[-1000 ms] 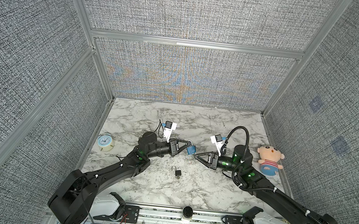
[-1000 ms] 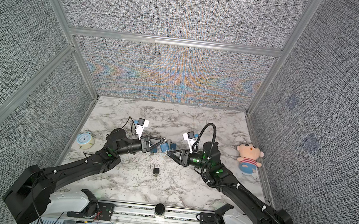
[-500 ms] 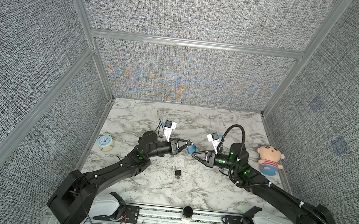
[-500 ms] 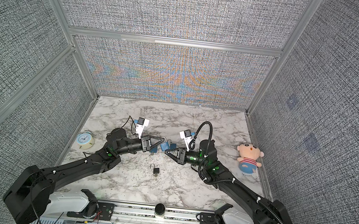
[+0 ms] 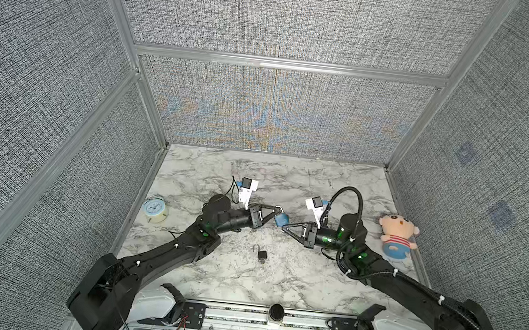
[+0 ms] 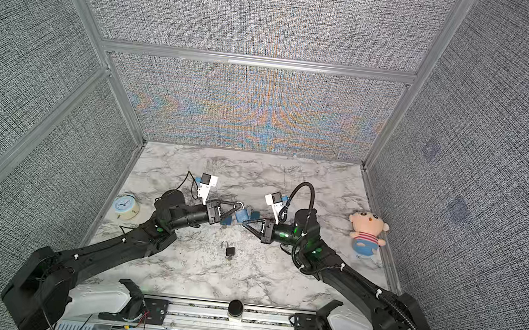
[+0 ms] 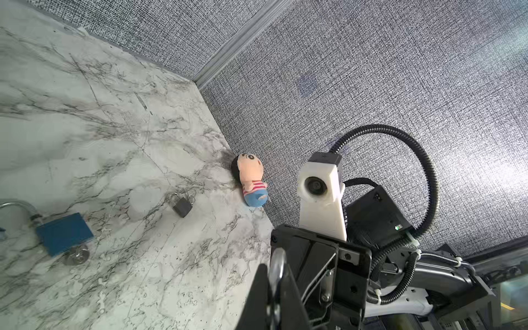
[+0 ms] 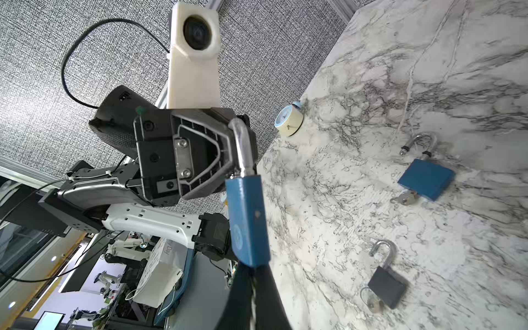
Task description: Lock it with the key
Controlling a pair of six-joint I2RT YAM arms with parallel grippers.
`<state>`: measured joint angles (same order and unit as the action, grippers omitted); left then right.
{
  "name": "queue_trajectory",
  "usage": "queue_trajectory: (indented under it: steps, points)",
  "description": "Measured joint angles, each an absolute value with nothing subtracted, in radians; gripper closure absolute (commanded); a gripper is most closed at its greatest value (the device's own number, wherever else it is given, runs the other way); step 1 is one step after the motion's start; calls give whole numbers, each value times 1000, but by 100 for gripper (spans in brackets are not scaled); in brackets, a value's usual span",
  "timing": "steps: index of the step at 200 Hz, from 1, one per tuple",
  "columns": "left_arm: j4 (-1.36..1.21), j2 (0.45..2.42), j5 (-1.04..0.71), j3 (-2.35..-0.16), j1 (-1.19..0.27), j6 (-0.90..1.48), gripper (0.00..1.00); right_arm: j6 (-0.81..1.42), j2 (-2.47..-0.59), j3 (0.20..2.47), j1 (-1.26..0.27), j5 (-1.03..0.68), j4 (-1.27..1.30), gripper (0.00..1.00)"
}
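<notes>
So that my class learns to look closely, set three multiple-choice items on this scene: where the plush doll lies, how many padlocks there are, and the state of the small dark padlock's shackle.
1. Where does the plush doll lie?
A. by the left wall
B. by the right wall
C. between the arms

2. How many padlocks are in view?
A. one
B. two
C. four or more

3. The shackle of the dark padlock on the table is:
A. swung open
B. pushed shut
C. missing

Key:
1 B: both top views show it at the table's right edge.
2 C: the top right view shows the held blue padlock in the left pincer, two lying blue padlocks and the dark one.
3 A: one shackle leg stands free of the body.
</notes>
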<state>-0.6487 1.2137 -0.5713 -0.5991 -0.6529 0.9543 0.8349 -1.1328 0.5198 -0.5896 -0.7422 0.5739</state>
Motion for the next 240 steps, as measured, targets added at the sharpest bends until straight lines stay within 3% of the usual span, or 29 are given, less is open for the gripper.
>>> queue_trajectory:
  steps: [185, 240]
  points:
    - [-648, 1187, -493, -631, -636, 910, 100, 859, -1023, 458, -589, -723, 509, 100]
    - [-544, 1244, -498, -688, -640, 846, 100, 737, -889, 562, -540, -633, 237, 100]
